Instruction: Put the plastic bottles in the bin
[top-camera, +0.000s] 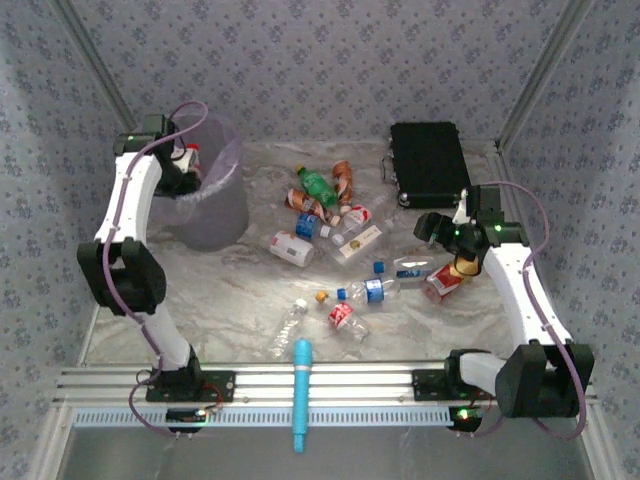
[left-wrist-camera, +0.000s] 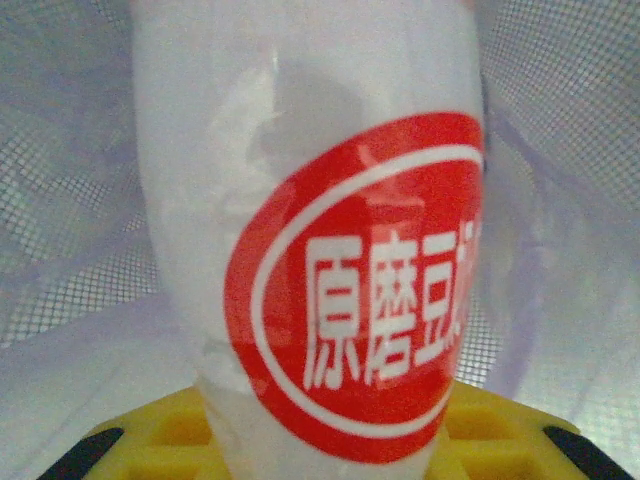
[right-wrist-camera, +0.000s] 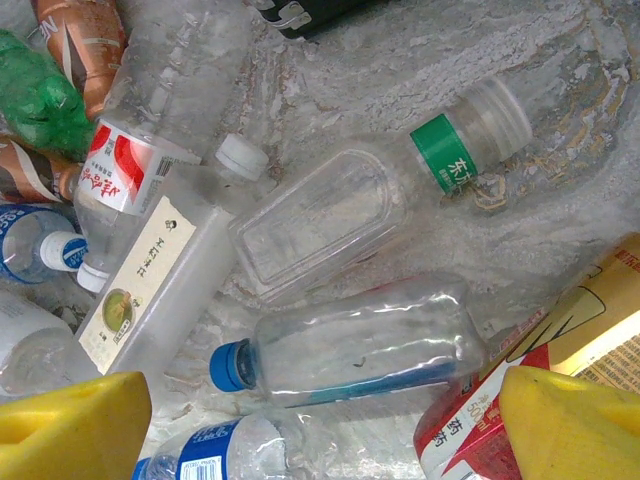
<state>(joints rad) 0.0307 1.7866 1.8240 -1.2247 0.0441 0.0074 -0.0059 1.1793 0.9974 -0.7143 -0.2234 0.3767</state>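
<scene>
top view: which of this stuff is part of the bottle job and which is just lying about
Job: bin, white bottle held over it, the other bottles.
Lying about: black case, blue tool.

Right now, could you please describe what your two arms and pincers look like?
The left arm and right arm share white links, black joints, a looping lavender cable and small green lights. The left pincer and right pincer have yellow fingers.
</scene>
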